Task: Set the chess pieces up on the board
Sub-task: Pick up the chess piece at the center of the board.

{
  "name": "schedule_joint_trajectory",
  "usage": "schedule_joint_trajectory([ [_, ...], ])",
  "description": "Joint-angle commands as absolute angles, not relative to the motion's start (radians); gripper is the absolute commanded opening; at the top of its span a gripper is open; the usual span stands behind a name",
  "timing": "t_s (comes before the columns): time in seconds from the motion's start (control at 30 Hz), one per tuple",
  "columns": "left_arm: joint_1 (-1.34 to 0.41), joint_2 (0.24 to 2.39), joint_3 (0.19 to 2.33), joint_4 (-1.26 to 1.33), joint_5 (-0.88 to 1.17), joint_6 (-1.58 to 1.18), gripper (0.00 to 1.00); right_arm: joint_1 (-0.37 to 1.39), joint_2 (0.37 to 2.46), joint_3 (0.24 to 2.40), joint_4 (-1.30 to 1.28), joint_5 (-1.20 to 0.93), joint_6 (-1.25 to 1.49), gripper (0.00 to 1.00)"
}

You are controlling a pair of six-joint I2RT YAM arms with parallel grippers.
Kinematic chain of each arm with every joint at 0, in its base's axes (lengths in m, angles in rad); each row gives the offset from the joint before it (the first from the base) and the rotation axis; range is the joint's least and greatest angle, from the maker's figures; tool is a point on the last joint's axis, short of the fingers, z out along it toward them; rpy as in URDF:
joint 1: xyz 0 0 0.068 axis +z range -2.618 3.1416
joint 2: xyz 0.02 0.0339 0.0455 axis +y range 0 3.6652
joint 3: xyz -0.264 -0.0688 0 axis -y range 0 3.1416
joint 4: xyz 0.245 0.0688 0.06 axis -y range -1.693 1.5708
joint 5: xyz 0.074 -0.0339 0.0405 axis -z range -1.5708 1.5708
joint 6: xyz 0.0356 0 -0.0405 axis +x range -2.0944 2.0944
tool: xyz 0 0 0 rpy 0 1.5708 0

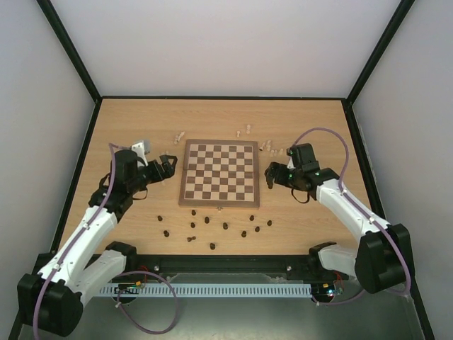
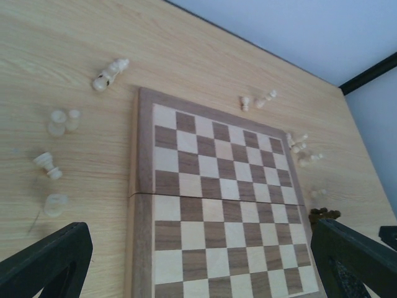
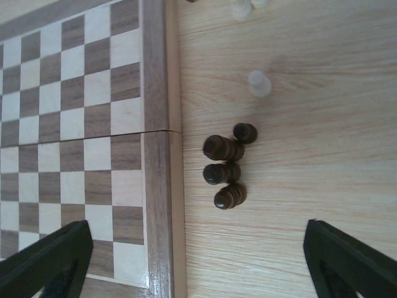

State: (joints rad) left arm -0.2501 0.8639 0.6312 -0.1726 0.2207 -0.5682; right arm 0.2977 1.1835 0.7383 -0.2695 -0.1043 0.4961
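Observation:
The board (image 1: 219, 172) lies flat in the middle of the table, and no piece shows on its squares. Several dark chess pieces (image 1: 212, 227) are scattered in front of it. Pale ones (image 1: 244, 130) lie behind it. My left gripper (image 1: 170, 168) hangs open at the board's left edge, and the left wrist view looks across the board (image 2: 217, 205) with nothing between the fingers (image 2: 49, 261). My right gripper (image 1: 270, 175) is open at the right edge. Below it, a tight cluster of dark pieces (image 3: 226, 164) lies on the table beside the board's border (image 3: 158, 186).
Pale pieces (image 2: 110, 73) lie on the table left of the board, some on their sides, and one pale piece (image 3: 259, 84) stands near the dark cluster. White walls with black frame posts enclose the table on three sides.

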Motion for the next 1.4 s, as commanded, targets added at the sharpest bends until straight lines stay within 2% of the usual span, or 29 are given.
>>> schedule_joint_trajectory([
  [0.0,-0.245,0.919,0.615,-0.201,0.214,-0.607,0.99,0.363,1.223,0.821,-0.346,0.003,0.474,0.89],
  [0.1,-0.279,0.953,0.6,-0.165,0.282,-0.626,1.0,0.388,1.235,0.827,-0.348,0.048,0.478,0.72],
  [0.2,-0.342,0.928,0.59,-0.175,0.243,-0.632,0.99,0.401,1.246,0.82,-0.35,0.097,0.478,0.58],
  [0.3,-0.411,0.853,0.56,-0.164,0.188,-0.659,0.99,0.413,1.266,0.826,-0.355,0.129,0.475,0.49],
  [0.43,-0.471,0.805,0.558,-0.213,0.113,-0.668,1.0,0.432,1.299,0.847,-0.371,0.171,0.468,0.42],
  [0.73,-0.494,0.748,0.54,-0.266,0.107,-0.674,0.99,0.477,1.275,0.783,-0.37,0.217,0.496,0.41],
  [0.93,-0.495,0.738,0.543,-0.284,0.091,-0.67,0.99,0.477,1.285,0.764,-0.351,0.202,0.497,0.35],
  [1.07,-0.498,0.735,0.536,-0.285,0.093,-0.673,0.99,0.481,1.277,0.75,-0.348,0.18,0.5,0.35],
  [1.17,-0.501,0.732,0.533,-0.29,0.092,-0.675,0.99,0.495,1.248,0.726,-0.362,0.176,0.519,0.41],
  [1.27,-0.505,0.729,0.534,-0.296,0.092,-0.675,1.0,0.553,1.212,0.71,-0.392,0.172,0.569,0.54],
  [1.37,-0.506,0.733,0.536,-0.301,0.095,-0.675,1.0,0.618,1.191,0.694,-0.443,0.19,0.627,0.56],
])
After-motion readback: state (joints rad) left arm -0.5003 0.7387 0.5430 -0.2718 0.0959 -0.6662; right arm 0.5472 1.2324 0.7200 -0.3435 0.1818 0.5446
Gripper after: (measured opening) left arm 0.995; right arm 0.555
